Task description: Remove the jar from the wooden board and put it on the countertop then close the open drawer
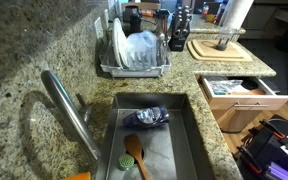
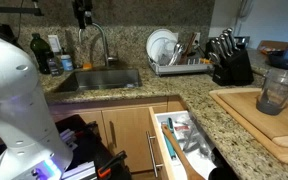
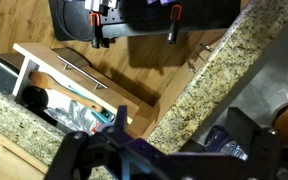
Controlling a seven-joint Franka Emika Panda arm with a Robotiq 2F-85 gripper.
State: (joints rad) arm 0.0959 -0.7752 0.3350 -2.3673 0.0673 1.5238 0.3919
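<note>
The small greyish glass jar (image 2: 276, 92) stands upright on the light wooden board (image 2: 269, 125) on the granite countertop (image 2: 199, 95). It also shows in an exterior view (image 1: 221, 42), on the board (image 1: 209, 50). The drawer (image 2: 179, 145) below the counter is pulled open, with white and blue flat items inside; it shows in an exterior view (image 1: 239, 90) and in the wrist view (image 3: 69, 90). My gripper (image 3: 164, 150) is open and empty, high above the counter strip (image 3: 204, 80) between drawer and sink. The jar is out of the wrist view.
A steel sink (image 1: 184, 150) holds a wooden spoon (image 1: 134, 152) and a dark bottle (image 1: 149, 117). A dish rack (image 1: 134, 55) with plates, a knife block (image 2: 229, 62), dark bottles and a paper-towel roll (image 1: 239, 12) stand at the back. My white arm (image 2: 14, 100) fills the side.
</note>
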